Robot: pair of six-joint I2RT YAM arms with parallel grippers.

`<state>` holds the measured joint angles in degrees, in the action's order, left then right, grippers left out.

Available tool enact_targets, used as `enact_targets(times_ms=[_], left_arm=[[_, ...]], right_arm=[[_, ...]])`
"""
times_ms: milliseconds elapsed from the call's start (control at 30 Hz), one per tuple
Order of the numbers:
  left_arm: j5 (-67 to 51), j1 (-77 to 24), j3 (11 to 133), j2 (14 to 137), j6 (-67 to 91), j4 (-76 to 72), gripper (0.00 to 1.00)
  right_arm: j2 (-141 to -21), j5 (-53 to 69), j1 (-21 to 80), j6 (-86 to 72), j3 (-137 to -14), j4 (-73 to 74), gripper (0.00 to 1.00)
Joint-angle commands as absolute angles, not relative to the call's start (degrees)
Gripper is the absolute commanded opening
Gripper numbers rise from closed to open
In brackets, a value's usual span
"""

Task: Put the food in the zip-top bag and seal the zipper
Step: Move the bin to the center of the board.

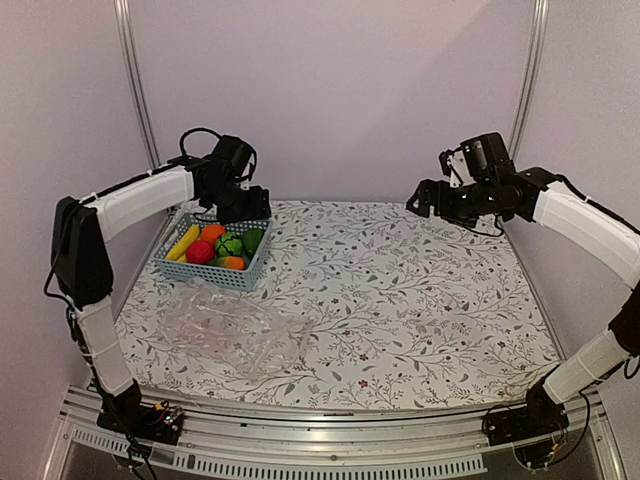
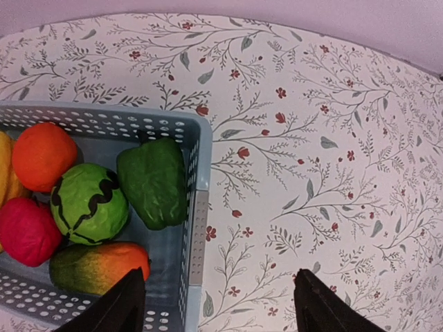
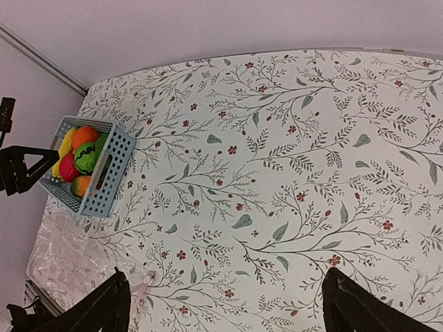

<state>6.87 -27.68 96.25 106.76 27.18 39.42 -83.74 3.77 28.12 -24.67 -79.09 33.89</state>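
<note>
The toy food lies in a light-blue mesh basket (image 1: 262, 258) at the table's back left: a yellow banana (image 1: 183, 242), an orange piece (image 2: 43, 155), a red piece (image 2: 28, 230), a striped green melon (image 2: 88, 203), a green pepper (image 2: 154, 181) and an orange-green piece (image 2: 97, 266). The clear zip-top bag (image 1: 230, 330) lies flat and empty in front of the basket. Its pale zipper tab (image 3: 149, 279) shows at its right corner. My left gripper (image 1: 245, 205) hovers open above the basket's far right rim (image 2: 197, 207). My right gripper (image 1: 425, 200) hangs open and empty high over the back right.
The table wears a floral cloth (image 1: 400, 290). Metal frame posts (image 1: 135, 80) stand at the back corners against the walls. The basket also shows in the right wrist view (image 3: 104, 176), with the bag (image 3: 62, 263) below it.
</note>
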Motion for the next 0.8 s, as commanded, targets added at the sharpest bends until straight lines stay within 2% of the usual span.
enact_targets(times_ms=[0,567,767], left_arm=[[7.85,-28.52,99.59,111.29,30.5,47.22,0.72],[9.4,-29.02,103.94,122.33,27.73,49.9,0.56],[8.08,-29.0,105.99,125.39,22.0,47.19,0.34]], right_arm=[[-84.45,6.6,28.48,-25.75,-78.41,35.68,0.95],[-84.24,8.21,28.48,-26.72,-76.42,36.15,0.94],[-84.16,8.17,28.5,-26.37,-78.02,38.02,0.94]])
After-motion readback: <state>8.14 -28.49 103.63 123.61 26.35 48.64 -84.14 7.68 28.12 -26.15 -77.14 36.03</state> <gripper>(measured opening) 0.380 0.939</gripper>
